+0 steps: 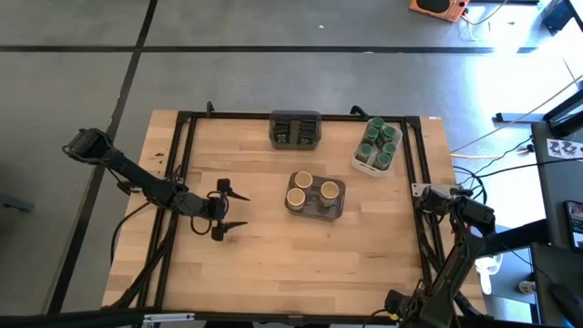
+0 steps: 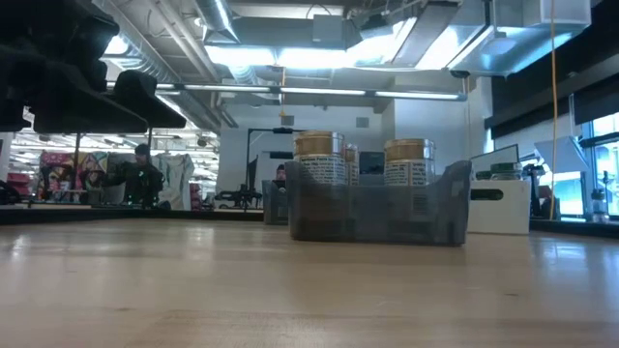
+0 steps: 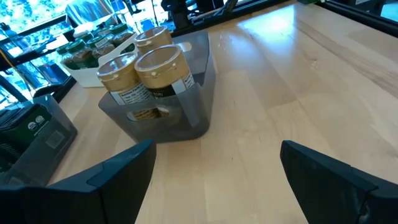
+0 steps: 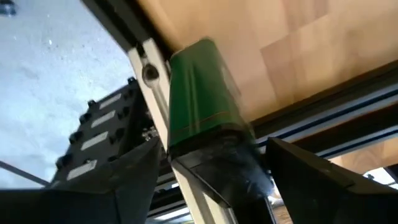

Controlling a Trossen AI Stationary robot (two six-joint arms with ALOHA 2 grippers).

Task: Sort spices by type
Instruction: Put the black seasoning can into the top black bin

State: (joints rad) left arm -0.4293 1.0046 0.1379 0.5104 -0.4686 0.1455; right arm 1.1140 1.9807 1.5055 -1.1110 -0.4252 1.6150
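Three tan-lidded jars (image 1: 313, 191) stand in a grey bin (image 1: 315, 212) at mid-table. Green-lidded jars (image 1: 379, 141) fill a white tray (image 1: 363, 166) at the far right. Dark tins (image 1: 295, 128) sit in a dark bin at the far edge. My left gripper (image 1: 239, 210) hovers open just left of the grey bin (image 3: 186, 127), nothing between its fingers. My right gripper (image 1: 446, 199) is over the table's near edge rail, with a green-and-black tin (image 4: 199, 93) between its fingers. The arm hides that tin in the high view. My right gripper has the tin's black top end (image 4: 217, 162) between its two fingers. The tin lies along the fingers, its green body sticking out past the fingertips. The fingers slant steeply down from above. The tin hangs clear above the rail and the table's edge.
A black frame rail (image 1: 421, 164) runs round the tabletop. Bare wood lies between my left gripper and the near edge (image 1: 301, 273). In the low view the grey bin (image 2: 377, 213) stands mid-table, and a person shows far back in the room.
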